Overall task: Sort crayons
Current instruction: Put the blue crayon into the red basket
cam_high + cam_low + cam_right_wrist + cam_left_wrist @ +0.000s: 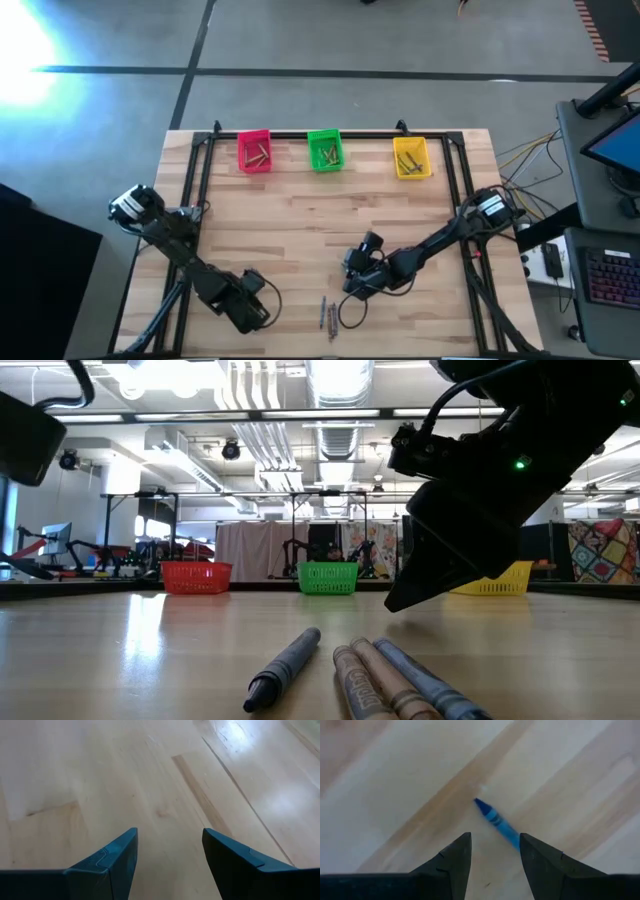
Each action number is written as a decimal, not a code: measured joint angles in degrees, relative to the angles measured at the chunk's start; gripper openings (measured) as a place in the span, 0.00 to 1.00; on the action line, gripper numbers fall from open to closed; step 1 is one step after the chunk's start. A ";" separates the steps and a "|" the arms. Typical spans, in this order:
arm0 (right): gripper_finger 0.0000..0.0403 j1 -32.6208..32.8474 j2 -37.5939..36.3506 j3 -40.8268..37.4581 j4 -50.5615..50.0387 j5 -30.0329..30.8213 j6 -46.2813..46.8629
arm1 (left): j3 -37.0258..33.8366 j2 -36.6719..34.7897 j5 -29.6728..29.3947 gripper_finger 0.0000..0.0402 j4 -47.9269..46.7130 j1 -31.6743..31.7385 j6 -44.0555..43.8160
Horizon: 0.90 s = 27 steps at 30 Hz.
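Crayons (328, 314) lie parallel, long axes toward bins (325, 150); 4 visible.

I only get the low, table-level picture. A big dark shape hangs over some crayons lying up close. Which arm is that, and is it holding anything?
Observer: From above, that is the right end effector. Its wrist camera shows open fingers with only bare table between them.
Operator: Where is the other arm?
Observer: The left end effector is open too, with a blue crayon lying just ahead of its fingers.
Operator: Is anything in those baskets at the back?
Observer: Yes. The pink bin, green bin and yellow bin each hold a few sorted crayons.
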 joint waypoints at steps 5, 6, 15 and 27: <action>0.53 0.12 -0.02 -0.05 -0.31 0.00 -0.15 | 0.01 1.93 -0.02 0.37 4.83 0.56 0.25; 0.53 0.11 -0.02 -0.05 -0.31 0.00 -0.14 | 0.02 2.34 0.03 0.37 5.10 0.57 0.31; 0.53 0.12 -0.02 -0.05 -0.74 0.00 0.04 | 0.39 5.54 2.16 0.32 2.91 0.68 5.95; 0.53 0.46 -0.02 -0.07 -0.75 -0.04 0.00 | 0.28 5.19 -0.55 0.03 -1.08 1.39 12.15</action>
